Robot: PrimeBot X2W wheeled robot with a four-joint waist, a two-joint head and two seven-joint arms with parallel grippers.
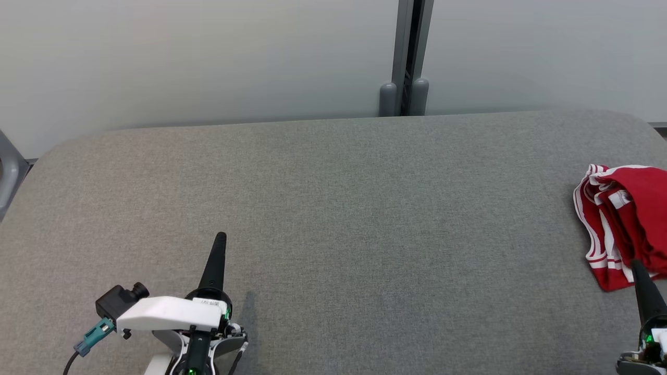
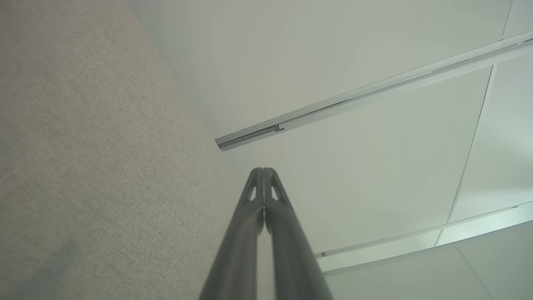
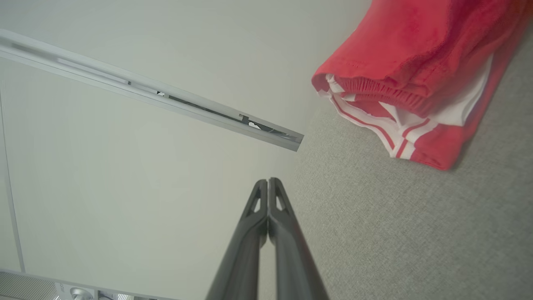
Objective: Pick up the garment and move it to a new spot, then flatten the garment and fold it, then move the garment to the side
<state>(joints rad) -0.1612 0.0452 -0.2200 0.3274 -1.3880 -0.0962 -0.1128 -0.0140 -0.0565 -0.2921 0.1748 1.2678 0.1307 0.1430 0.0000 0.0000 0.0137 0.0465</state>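
Grey woven cloth covered the wide padded table (image 1: pixel 333 208) in the head view, and its far corners were rounded. Behind it stood pale wall panels (image 1: pixel 208 52), split by a dark grey post (image 1: pixel 409 57). The garment (image 1: pixel 633 224), red with white stripes, lay bunched at the table's right edge. The left claw (image 1: pixel 221 238) sat at the lower left, pressed shut and holding nothing, with bare cloth all round it. The right claw (image 1: pixel 637 264) rose at the lower right, its tip overlapping the garment's near edge. Whether it touched the garment could not be told from there.

In the left wrist view the fingers (image 2: pixel 245 233) met at their tips, with grey cloth on one side and pale panels crossed by a metal rail (image 2: pixel 354 100) on the other.

In the right wrist view the fingers were closed together and empty. The garment lay ahead and off to the side, apart from the tips, showing an elastic waistband and striped hems.
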